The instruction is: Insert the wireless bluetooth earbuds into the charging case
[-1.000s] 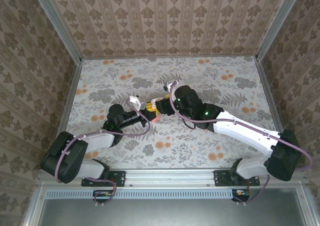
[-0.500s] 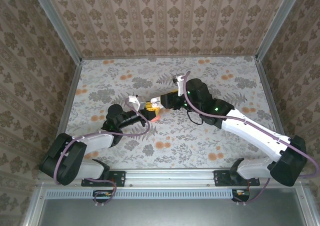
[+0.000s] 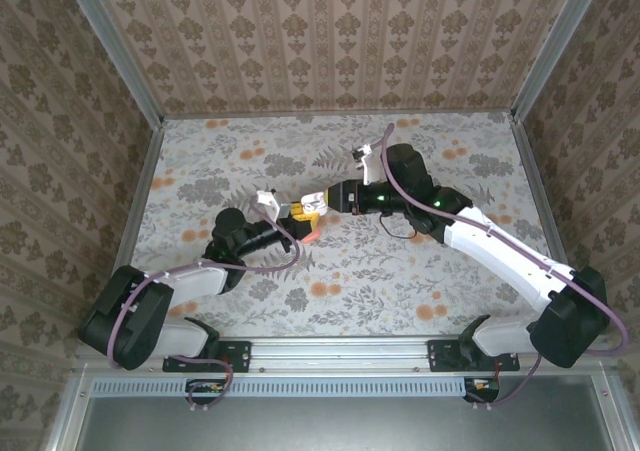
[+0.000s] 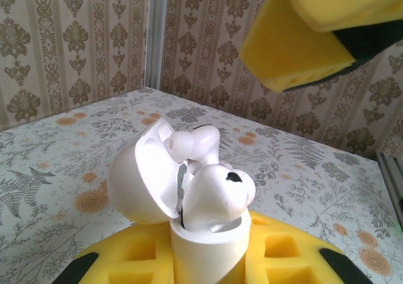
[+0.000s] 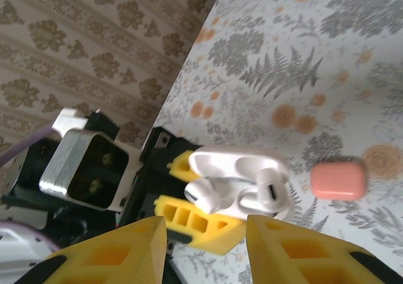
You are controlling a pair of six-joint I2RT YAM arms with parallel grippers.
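earbuds [image 4: 217,186] in charging case [image 4: 141,180] in left claw [image 4: 208,262]; right claw [image 5: 204,233] near

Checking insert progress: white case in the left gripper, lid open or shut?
Open. The white case has its lid swung back, two white earbuds exposed inside.

Colours in here are kinda wild. The counter [image 3: 400,271] has a pale print of grey fern leaves with little orange blossoms, and the walls [image 3: 330,31] wear tan-and-brown damask wallpaper in vertical stripes. The glossy white plastic charging case [image 4: 141,183] matches the rounded white plastic earbuds [image 4: 217,193], one of them with a small black dot. There's also a coral-pink pebble-shaped case [image 5: 338,179]. The left tool [image 3: 296,213] and the right tool [image 5: 206,237] both have bright yellow foam pads over black. The arms [image 3: 500,256] are white with black joints, trailing purple cables [image 3: 299,249].
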